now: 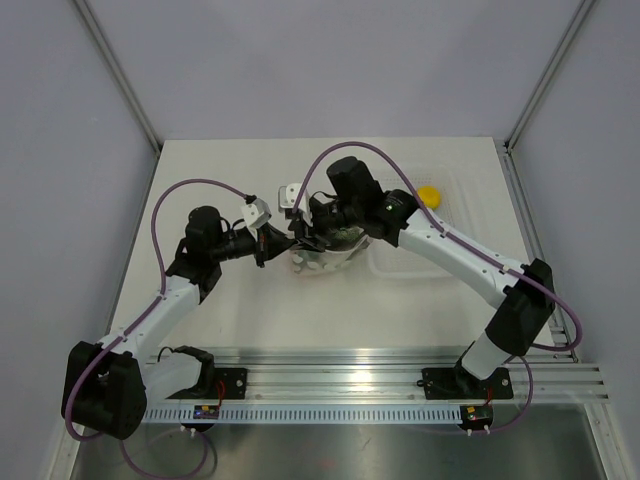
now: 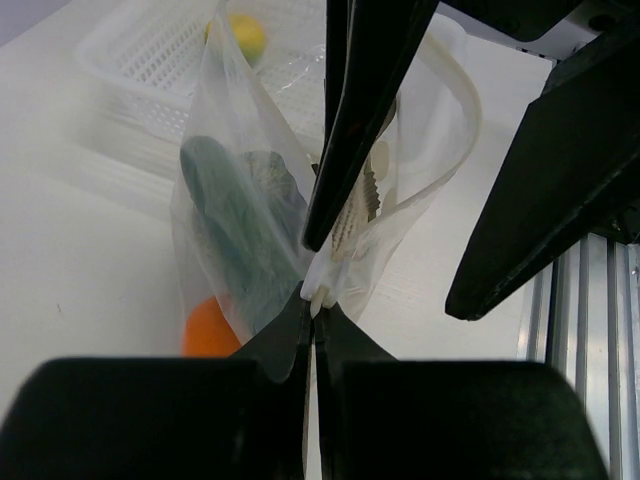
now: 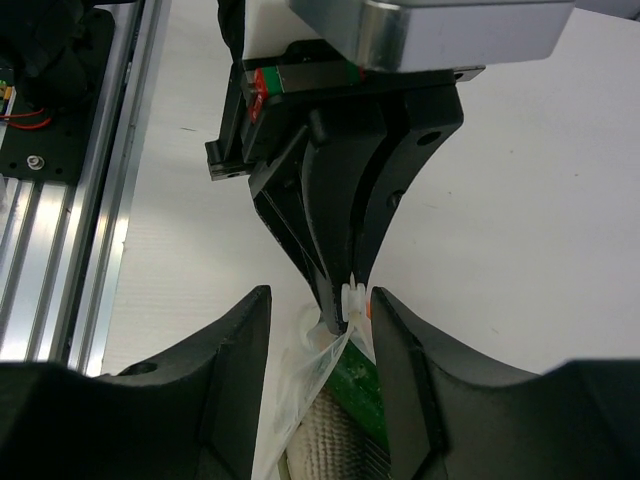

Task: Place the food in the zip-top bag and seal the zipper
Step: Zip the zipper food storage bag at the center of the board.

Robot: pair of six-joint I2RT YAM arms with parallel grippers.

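Observation:
The zip-top bag (image 1: 328, 256) stands mid-table, held up at one end. My left gripper (image 2: 315, 305) is shut on the white end of the zipper (image 2: 462, 110), which loops open above it. Inside the bag (image 2: 225, 130) I see the dark green cucumber (image 2: 232, 235), the orange ball (image 2: 205, 332) and the brownish fish piece (image 3: 335, 445). My right gripper (image 3: 318, 340) is open, its fingers (image 3: 225, 385) astride the bag's top just behind the left gripper's tips. The yellow lemon piece (image 1: 428, 195) lies in the tray, outside the bag. The speckled green ball is not clearly visible.
A rigid clear tray (image 1: 452, 245) sits right of the bag, behind it in the left wrist view (image 2: 130, 60). The aluminium rail (image 1: 400, 370) with the arm bases runs along the near table edge. Grey walls enclose the table.

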